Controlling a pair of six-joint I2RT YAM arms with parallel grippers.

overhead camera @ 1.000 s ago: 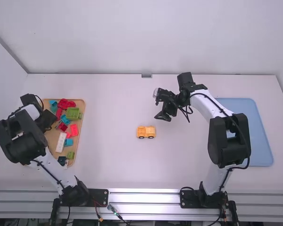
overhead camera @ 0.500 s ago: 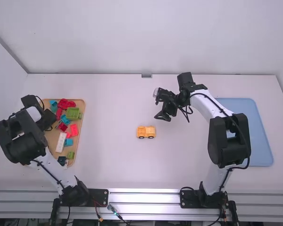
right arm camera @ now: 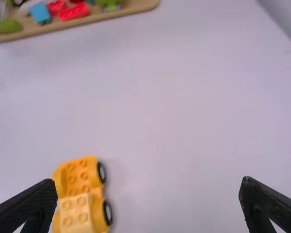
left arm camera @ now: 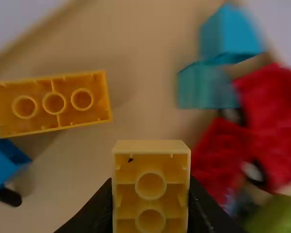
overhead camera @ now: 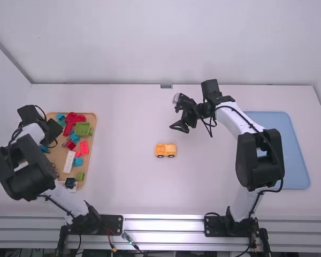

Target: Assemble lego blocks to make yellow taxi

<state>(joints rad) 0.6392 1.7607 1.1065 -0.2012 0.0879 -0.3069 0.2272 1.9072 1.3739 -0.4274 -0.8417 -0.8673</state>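
the left gripper [overhead camera: 52,130] pinches a yellow block [left arm camera: 151,160] between its fingers, above the tray [overhead camera: 57,155]; a longer yellow block [left arm camera: 68,114] lies there, underside up, near a blue block [left arm camera: 0,165]. the right gripper [overhead camera: 177,114] has its fingers spread wide, empty. the yellow car [overhead camera: 166,150] stands on the table [overhead camera: 134,187], mid-way between the arms.

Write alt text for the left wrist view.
The left tool grips a yellow toy brick, its hollow underside showing, above a tan tray. A second yellow brick lies on the tray, open side up with three round tubes inside, and nearby are toy pieces in blue, teal, red and green.
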